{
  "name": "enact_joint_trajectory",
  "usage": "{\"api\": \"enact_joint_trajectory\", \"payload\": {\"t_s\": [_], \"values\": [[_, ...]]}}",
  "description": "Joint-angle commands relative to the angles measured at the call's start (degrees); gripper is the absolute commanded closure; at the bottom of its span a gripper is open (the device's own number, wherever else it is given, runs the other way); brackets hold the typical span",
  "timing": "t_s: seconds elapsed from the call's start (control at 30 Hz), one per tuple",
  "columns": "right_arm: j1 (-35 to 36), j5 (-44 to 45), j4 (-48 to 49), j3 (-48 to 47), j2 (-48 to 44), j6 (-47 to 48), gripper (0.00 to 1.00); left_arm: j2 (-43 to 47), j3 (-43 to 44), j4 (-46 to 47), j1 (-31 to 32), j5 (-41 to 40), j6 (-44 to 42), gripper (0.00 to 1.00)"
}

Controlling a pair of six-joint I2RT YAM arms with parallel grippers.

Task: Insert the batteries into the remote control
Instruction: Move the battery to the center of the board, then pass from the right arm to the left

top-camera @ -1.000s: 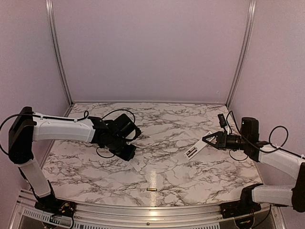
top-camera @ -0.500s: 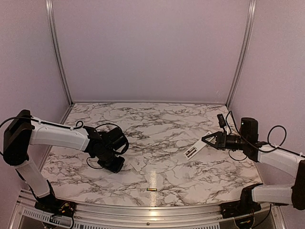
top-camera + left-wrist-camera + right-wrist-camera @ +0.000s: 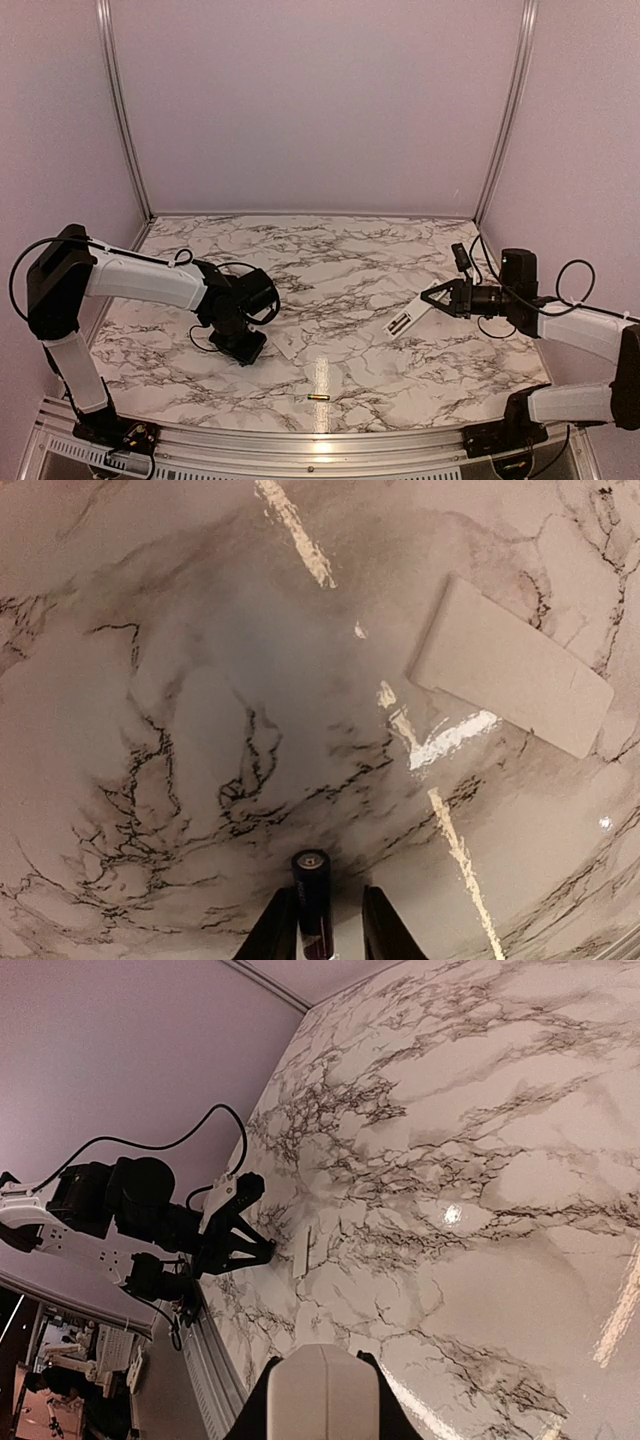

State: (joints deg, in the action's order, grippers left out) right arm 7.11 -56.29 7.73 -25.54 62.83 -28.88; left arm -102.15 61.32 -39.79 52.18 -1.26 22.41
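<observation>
We see pale purple walls [image 3: 320,100] at the back and the sides. Below them lies the bench [image 3: 350,250]. It is white with dark wiggly lines like marble, and it shines where the light hits it.

The left arm [image 3: 140,280] is white and black. It reaches in from the left side and bends down low over the left part of the bench. The right arm [image 3: 585,332] comes in from the right side and points toward the middle.

The remote control [image 3: 404,321] is a thin white bar. The right fingers [image 3: 387,1418] are pinching one end of it. Its other end slants down toward the bench on the right side, and we cannot tell if that end touches the top.

A flat white piece [image 3: 510,680] lies on the bench just beside the tip of the left arm.

The golden battery [image 3: 319,398] lies alone on the bench near the front edge, about in the middle between the two arms. It is well apart from the remote control.

The dark battery [image 3: 311,900] sits between the left fingers [image 3: 277,930], low down by the bench. The left fingers are spread a little. One finger is right against the dark battery and there is a small gap at the other finger, so we cannot tell if they hold it
</observation>
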Motion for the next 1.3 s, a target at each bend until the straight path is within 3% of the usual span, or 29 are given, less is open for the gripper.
{"api": "enact_joint_trajectory", "payload": {"t_s": [0.0, 0.27, 0.5, 0.87, 1.0, 1.1, 1.27], "values": [[0.72, -1.08, 1.07, -0.55, 1.28, -0.64, 1.0, -2.17, 1.21, -4.67, -0.36, -0.15, -1.99, 0.77], [5.39, 0.33, -0.52, -3.25, 5.4, 0.99, 1.0, -2.5, 1.7, -4.68, -0.46, 0.19, -1.79, 0.82], [8.86, 0.75, 0.31, -5.66, 8.02, 0.55, 1.0, -0.78, 1.64, -3.87, -0.6, -0.82, -1.67, 0.54], [14.74, 3.97, 5.41, -7.71, 11.75, -3.45, 1.0, 6.97, 5.89, -2.79, -0.67, -4.15, -1.54, 0.22], [16.95, 6.28, 9.41, -8.41, 12.88, -6.84, 1.0, 14.9, 2.67, 7.73, 0.66, -0.51, -1.56, 0.12], [18.99, 8.6, 10.27, -10.14, 14.42, -8.49, 1.0, 19.27, 0.92, 14.51, 3.45, -1.23, -1.13, 0.11], [22.42, 10.52, 12.18, -11.97, 17.15, -11.24, 1.0, 19.16, -0.38, 24.35, 7.99, -3.13, 1.43, 0.12]]}}
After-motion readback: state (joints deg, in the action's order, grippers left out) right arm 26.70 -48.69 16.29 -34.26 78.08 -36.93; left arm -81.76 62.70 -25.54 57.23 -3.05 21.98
